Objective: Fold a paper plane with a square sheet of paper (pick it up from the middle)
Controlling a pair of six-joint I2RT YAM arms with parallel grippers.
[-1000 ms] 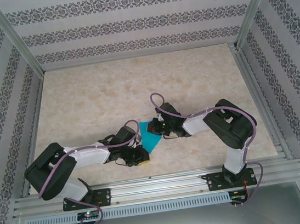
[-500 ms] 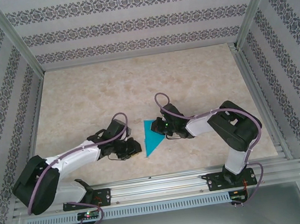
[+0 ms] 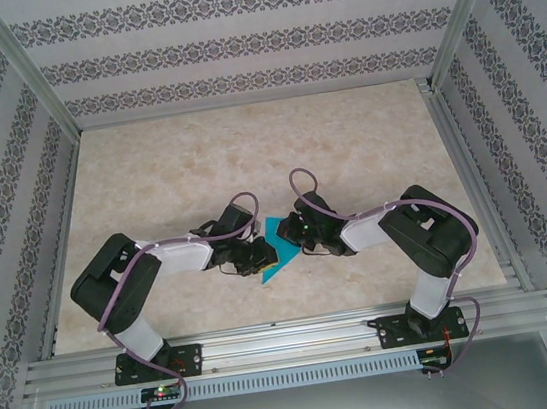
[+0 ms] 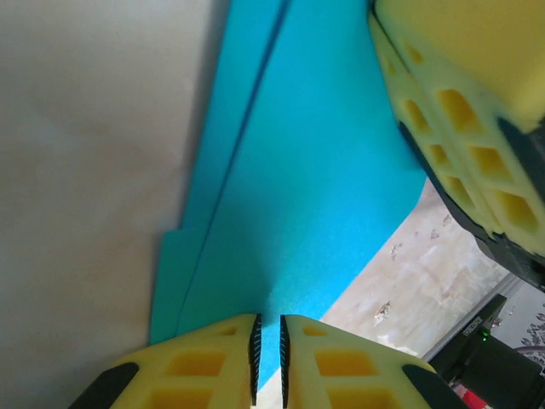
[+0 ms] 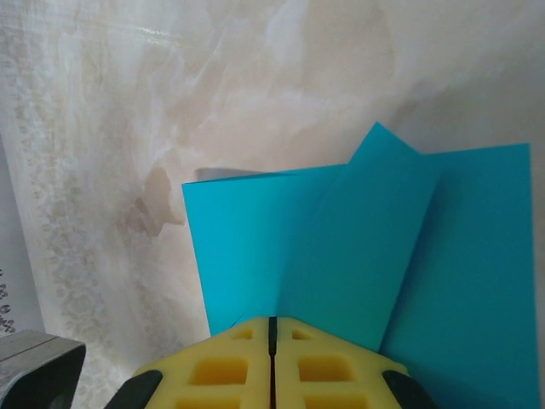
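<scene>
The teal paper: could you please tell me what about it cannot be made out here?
- Top view: paper too small to read its folds; left tool and right tool overlap its sides.
- Left wrist view: far end cut by the frame; the blurred right tool hides part of it.
- Right wrist view: bottom cut off; near edge behind the right tool.

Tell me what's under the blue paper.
The marbled tabletop shows around the folded blue paper; whatever lies directly beneath is covered.

Lab test booth: aluminium frame [image 3: 292, 341], wallpapered walls [image 3: 233, 48], marble tabletop [image 3: 198, 164].
</scene>
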